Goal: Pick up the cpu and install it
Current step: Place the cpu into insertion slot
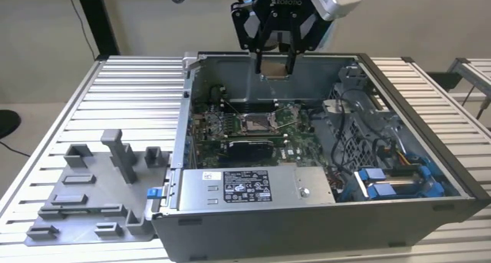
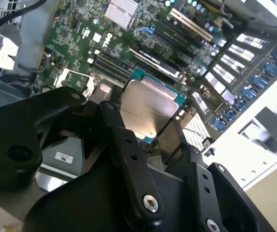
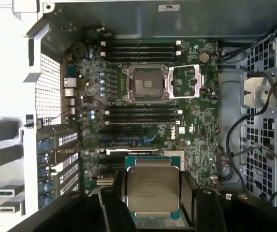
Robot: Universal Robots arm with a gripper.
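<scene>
Holding the cpu (image 3: 153, 191) over the case (image 1: 307, 228) — your gripper (image 1: 275, 66) pinches its edges.
The socket (image 3: 145, 83) is open; seating needs square alignment, I think.

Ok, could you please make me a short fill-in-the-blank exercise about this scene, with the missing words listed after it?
1. The end effector is shut on the ____.
2. It hangs ____ the motherboard, without touching it.
3. In the first wrist view, the socket is ____, and its metal frame is swung open beside it.
Missing words: cpu; above; empty.
</scene>
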